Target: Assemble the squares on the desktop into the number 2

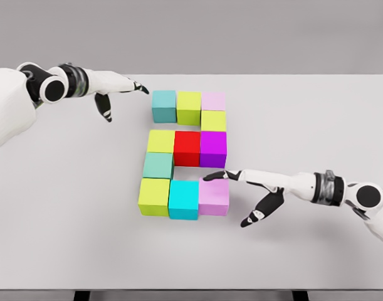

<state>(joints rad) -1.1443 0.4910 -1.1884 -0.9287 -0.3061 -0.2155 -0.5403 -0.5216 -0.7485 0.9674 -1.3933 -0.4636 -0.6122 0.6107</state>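
11 coloured cubes (187,148) sit mid white table (316,113), forming a 2. Right hand (251,188) fingers spread, holding nothing, fingertips at the pale-pink bottom-right cube (214,197). Left hand (116,91) spread, just beside the teal top-left cube (164,105).

Bright, even light from overhead; soft faint shadows pool under the blocks (183,153) toward six o'clock, no glare, edges perhaps slightly soft throughout.

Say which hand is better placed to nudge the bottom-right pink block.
Right. The right hand has its fingertips at the pink block, while the left hand is up by the teal block.
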